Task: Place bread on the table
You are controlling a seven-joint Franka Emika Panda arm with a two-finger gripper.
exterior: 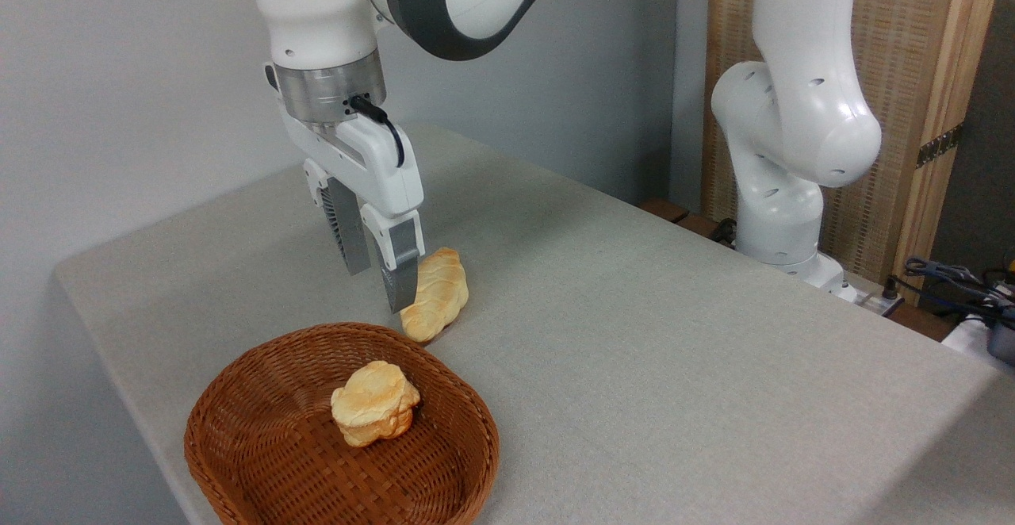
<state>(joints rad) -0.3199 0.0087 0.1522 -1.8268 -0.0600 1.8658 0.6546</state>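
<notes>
The round bun [374, 403] is seen lying in the wicker basket [238, 422] on the table [674, 335]. The gripper [379, 283] is held above, fingers parted and empty, beside a twisted loaf [438, 293].

**White arm reaches down, pincer open**

The robot arm [793, 113] is white with a dark grey band near the top. Its base stands at the right. From there it goes up out of the picture and comes back in at the top left. The wrist points straight down and has a shiny silver ring with a black cable plugged in. The pincer [379, 275] hangs below it. Its two grey fingers [401, 271] point down with a gap between them, and they hold nothing.
</notes>
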